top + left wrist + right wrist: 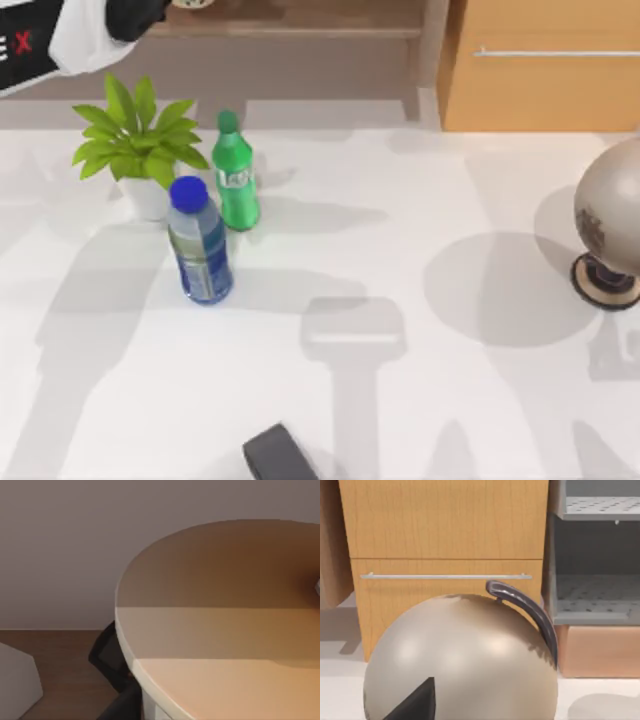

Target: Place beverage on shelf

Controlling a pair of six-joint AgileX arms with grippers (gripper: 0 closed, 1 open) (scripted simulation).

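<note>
Smooth beige globe (460,660) nearest; ridged plastic bottles (200,245) upright; end effector states unreadable.

The left arm (88,35) is a smooth, rounded link in glossy white, with no screws or cables to be seen on it. Its end passes into a matt black housing (135,15) with soft, bulging edges. Beside the white link lies a black band (15,45) with a white border, bearing a white letter E and a red X. The left gripper (107,655) shows as a flat black piece with angular edges, next to a plain white faceted body (17,680). The right gripper (415,702) shows as a dark grey, sharply pointed wedge without markings.
</note>
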